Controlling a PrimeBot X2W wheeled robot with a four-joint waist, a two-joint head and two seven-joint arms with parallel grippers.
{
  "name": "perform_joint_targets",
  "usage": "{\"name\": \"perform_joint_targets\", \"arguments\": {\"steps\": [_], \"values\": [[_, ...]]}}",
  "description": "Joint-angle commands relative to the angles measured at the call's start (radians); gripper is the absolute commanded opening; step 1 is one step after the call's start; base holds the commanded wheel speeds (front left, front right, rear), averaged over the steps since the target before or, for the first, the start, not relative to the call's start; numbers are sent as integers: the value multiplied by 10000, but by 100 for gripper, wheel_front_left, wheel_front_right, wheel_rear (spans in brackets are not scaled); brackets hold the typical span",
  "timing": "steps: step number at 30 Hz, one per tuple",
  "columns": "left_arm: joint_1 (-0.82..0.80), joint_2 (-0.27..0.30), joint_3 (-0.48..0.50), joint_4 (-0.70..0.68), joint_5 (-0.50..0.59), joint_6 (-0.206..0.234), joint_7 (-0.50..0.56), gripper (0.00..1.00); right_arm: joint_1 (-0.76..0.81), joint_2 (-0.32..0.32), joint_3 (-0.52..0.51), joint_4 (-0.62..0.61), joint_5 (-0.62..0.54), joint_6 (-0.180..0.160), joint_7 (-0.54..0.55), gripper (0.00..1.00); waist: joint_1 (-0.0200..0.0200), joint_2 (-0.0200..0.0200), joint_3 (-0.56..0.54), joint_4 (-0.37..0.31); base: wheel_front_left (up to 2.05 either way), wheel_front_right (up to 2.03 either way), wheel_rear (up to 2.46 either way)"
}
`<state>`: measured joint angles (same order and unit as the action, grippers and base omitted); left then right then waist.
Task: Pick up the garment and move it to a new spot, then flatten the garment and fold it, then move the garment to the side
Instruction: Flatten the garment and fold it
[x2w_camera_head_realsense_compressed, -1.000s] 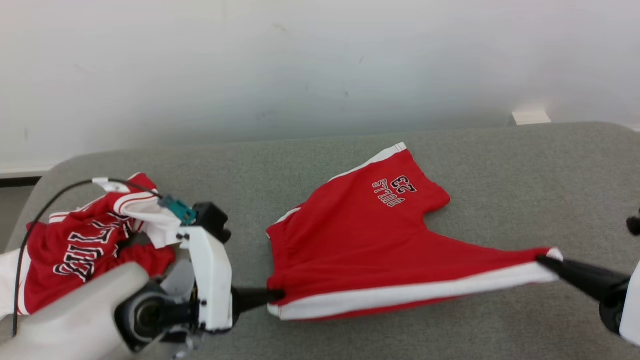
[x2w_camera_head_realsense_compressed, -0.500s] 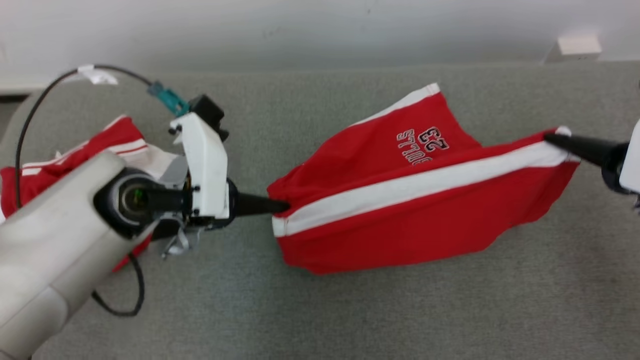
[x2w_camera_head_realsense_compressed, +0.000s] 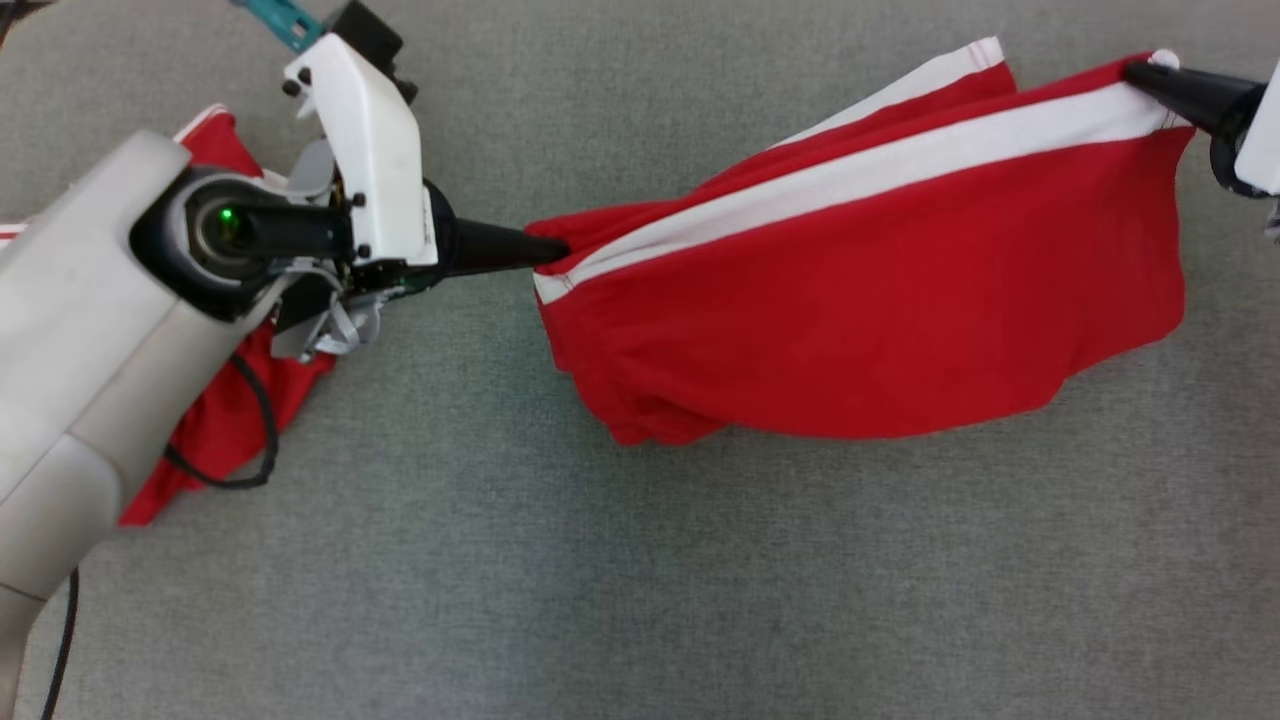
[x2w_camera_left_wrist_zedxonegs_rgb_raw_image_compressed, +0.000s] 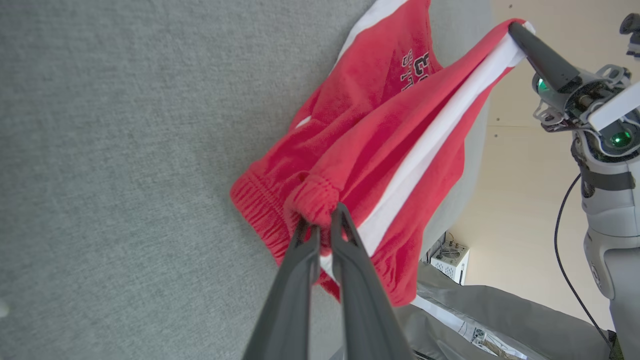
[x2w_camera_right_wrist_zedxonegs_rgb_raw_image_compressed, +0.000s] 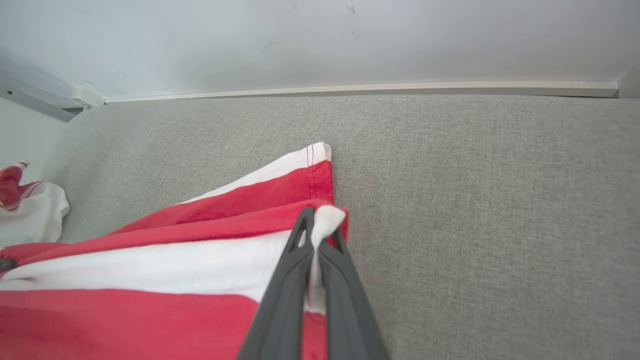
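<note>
Above the grey fabric tabletop (x2w_camera_head_realsense_compressed: 640, 560), the red shorts with a white side stripe (x2w_camera_head_realsense_compressed: 880, 300), already held up a second ago, still hang between the left gripper (x2w_camera_head_realsense_compressed: 555, 252), pinching the waistband (x2w_camera_left_wrist_zedxonegs_rgb_raw_image_compressed: 260, 210), and the right gripper (x2w_camera_head_realsense_compressed: 1140, 72), pinching the hem (x2w_camera_right_wrist_zedxonegs_rgb_raw_image_compressed: 325, 212), so the fold-over seems begun.

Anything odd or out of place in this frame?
Nothing damaged. The red shorts hang stretched between the left gripper and right gripper, lower fabric sagging unevenly. A second red garment lies crumpled beneath the left arm, with the arm's black cable looping over it.
</note>
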<state>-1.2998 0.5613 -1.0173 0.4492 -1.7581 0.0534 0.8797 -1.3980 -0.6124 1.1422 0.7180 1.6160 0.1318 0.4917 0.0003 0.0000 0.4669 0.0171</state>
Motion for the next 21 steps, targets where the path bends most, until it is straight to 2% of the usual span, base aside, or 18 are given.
{"name": "perform_joint_targets", "arguments": {"steps": [1,8,12,15,16,17,18,19,20,21], "values": [[-99,54,2,82,98,25,49,0,-199,34,13,155,-98,-22,-35,0,-3,0,229,105,0,0,0],[-482,-189,-78,255,342,68,153,0,-862,556,150,1023,-492,-23,-27,0,-3,0,570,329,0,0,0],[-674,-309,-3,406,360,92,40,0,-1106,832,243,1217,-720,-23,-117,20,-3,0,760,397,0,0,0],[-788,-426,29,506,433,56,-43,0,-1196,883,284,1386,-828,-23,-118,21,-3,0,929,424,0,0,0],[-791,-453,27,545,447,33,-88,0,-1204,913,317,1455,-878,-23,-114,27,-3,0,971,426,0,0,0],[-789,-464,-2,572,507,8,-91,0,-1218,946,334,1496,-893,-23,-92,27,-3,0,1011,427,0,0,0],[-780,-489,-17,593,540,-6,-107,18,-1218,980,329,1526,-896,-23,-107,33,-3,0,1038,429,0,0,0],[-775,-495,-19,630,546,-54,-118,55,-1197,1021,287,1560,-839,-23,-166,72,-3,0,1059,421,0,0,0],[-775,-503,-21,672,569,-99,-123,92,-1158,1063,268,1600,-795,-23,-194,100,-3,0,1064,411,0,0,0],[-768,-501,-31,710,592,-140,-107,100,-1103,1110,262,1620,-789,-23,-251,100,-3,0,1048,394,0,0,0]]}}
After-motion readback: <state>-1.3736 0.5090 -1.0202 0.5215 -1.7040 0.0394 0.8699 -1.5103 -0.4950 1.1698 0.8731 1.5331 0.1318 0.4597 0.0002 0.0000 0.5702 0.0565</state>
